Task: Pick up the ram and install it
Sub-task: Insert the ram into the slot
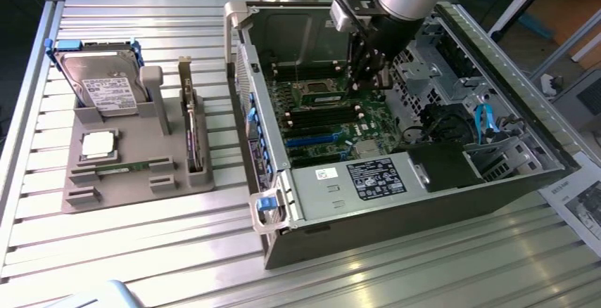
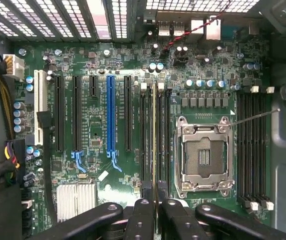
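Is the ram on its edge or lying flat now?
On its edge: the ram shows as a thin line between the fingers, along the slots. Whether seated, cannot tell.

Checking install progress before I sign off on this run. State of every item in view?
case: open, lying on its side
gripper: inside the case, shut on the ram
ram: held edge-on over the memory slots beside the socket; seated or not, cannot tell
processor socket: empty
processor chip: flat in the grey holder, outside the case
hard drive: propped in the holder
expansion card: upright in the holder
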Motion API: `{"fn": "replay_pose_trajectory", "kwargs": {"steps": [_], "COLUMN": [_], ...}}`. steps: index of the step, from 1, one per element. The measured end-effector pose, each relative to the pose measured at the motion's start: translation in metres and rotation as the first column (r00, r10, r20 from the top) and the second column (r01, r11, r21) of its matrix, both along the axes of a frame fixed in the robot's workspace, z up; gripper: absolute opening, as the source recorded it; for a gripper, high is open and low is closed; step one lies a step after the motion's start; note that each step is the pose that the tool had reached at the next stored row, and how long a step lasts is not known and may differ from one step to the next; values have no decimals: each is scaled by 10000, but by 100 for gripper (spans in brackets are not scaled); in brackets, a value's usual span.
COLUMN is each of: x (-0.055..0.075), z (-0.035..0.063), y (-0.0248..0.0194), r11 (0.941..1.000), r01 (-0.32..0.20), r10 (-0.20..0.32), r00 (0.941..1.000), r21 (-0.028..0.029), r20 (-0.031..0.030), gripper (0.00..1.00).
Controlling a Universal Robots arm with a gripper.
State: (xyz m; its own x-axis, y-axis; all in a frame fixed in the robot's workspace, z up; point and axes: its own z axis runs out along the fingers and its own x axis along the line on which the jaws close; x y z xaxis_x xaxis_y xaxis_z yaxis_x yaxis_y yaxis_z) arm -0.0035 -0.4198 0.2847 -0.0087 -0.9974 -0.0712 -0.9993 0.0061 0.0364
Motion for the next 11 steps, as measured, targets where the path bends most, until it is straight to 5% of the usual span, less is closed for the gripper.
{"fn": "replay_pose_trajectory", "kwargs": {"steps": [11], "x": [0], "z": [-84], "y": [0], "r11": [10000], "r01": [-70], "r10": [70], "r00": [10000], "r21": [3], "r20": [7], "gripper": [13]}}
